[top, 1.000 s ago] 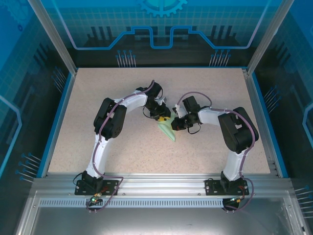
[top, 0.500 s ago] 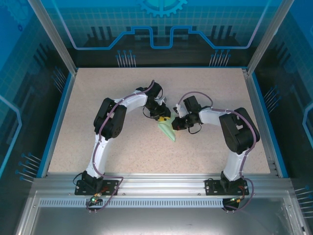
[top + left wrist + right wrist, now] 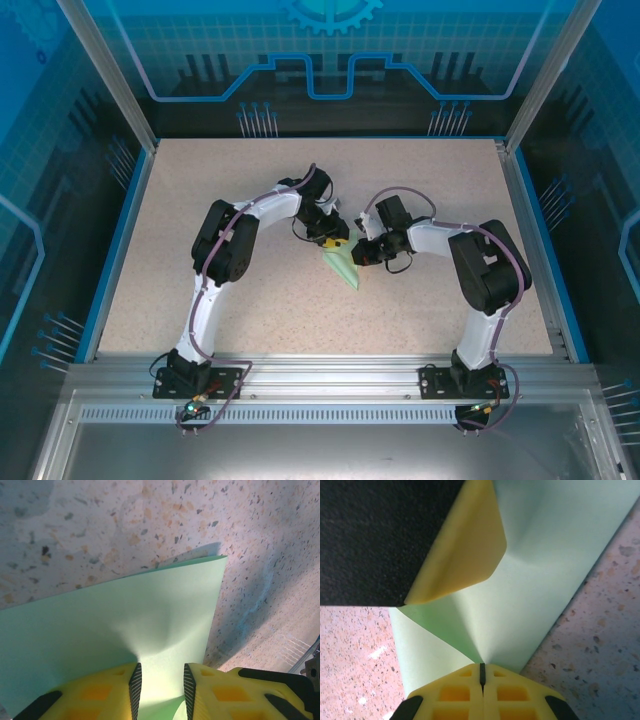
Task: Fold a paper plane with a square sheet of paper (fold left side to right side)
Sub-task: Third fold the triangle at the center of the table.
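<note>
While both arms are leaning in toward the middle of the speckled beige worktop [image 3: 250, 290], the thin pale mint-green sheet of paper [image 3: 345, 268], folded into a narrow pointed shape, is lying between them, with its tip pointing toward the near edge and a little to the right. The left arm's yellow-fingered claw [image 3: 333, 240] is sitting at the far end of the sheet of paper. Seen from that wrist, its two fingers are standing a little apart, and the green paper is rising in a soft hump into the gap between them. I cannot tell whether the pads are actually squeezing it. One straight edge of the paper is running out to a corner beyond the fingers, and the rest is lying low over the worktop. The right arm's yellow claw [image 3: 360, 253] is meeting the paper from the right side. From its own wrist its fingers are pressing tight together, with a raised fold of the paper running straight into the seam, so it is pinching the paper there. One yellow, black-backed finger [image 3: 470, 550] of the left claw is sitting over the lifted paper just beyond.
</note>
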{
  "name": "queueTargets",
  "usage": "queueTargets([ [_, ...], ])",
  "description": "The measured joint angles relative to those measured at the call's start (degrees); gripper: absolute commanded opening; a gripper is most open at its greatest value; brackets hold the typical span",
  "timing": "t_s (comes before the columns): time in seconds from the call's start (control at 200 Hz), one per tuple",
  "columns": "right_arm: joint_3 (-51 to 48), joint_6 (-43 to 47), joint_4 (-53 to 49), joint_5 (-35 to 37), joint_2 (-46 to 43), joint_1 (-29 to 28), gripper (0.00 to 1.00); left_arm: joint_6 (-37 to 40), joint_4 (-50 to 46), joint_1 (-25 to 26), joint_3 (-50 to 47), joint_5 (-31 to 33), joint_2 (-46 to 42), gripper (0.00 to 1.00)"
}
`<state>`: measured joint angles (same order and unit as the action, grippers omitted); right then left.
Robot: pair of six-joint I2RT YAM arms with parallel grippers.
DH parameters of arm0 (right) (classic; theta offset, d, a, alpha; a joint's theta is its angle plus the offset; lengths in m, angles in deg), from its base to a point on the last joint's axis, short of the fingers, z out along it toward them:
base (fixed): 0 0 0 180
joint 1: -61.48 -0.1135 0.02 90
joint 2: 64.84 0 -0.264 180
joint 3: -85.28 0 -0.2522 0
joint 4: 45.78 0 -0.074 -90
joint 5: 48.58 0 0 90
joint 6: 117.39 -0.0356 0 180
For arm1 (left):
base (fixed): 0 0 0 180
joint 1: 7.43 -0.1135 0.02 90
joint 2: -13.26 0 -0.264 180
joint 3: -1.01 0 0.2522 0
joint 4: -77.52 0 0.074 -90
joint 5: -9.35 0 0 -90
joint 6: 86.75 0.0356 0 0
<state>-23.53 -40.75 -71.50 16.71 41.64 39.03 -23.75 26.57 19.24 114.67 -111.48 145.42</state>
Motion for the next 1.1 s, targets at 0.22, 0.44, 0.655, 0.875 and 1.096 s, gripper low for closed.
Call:
queueTargets([
  [0.22,0.81,-0.2,-0.35,-0.76,1.4,0.02,0.0,0.0,0.04,0.02,0.0,0.0,0.0,0.33],
  [0.44,2.32,-0.2,-1.64,-1.73,2.73,0.0,0.0,0.0,0.22,0.04,0.0,0.02,0.0,0.34],
  [0.655,2.93,-0.15,-2.49,-1.68,3.06,0.0,0.0,0.42,-1.64,0.02,1.7,0.07,0.0,0.43],
  [0.875,3.06,-0.13,-2.58,-1.7,3.21,0.0,0.0,1.66,-6.99,-1.44,8.2,1.05,-0.13,0.47],
  [1.096,3.06,0.09,-2.6,-1.68,3.21,0.0,0.0,2.16,-7.74,-4.26,6.93,1.86,-5.6,0.38],
])
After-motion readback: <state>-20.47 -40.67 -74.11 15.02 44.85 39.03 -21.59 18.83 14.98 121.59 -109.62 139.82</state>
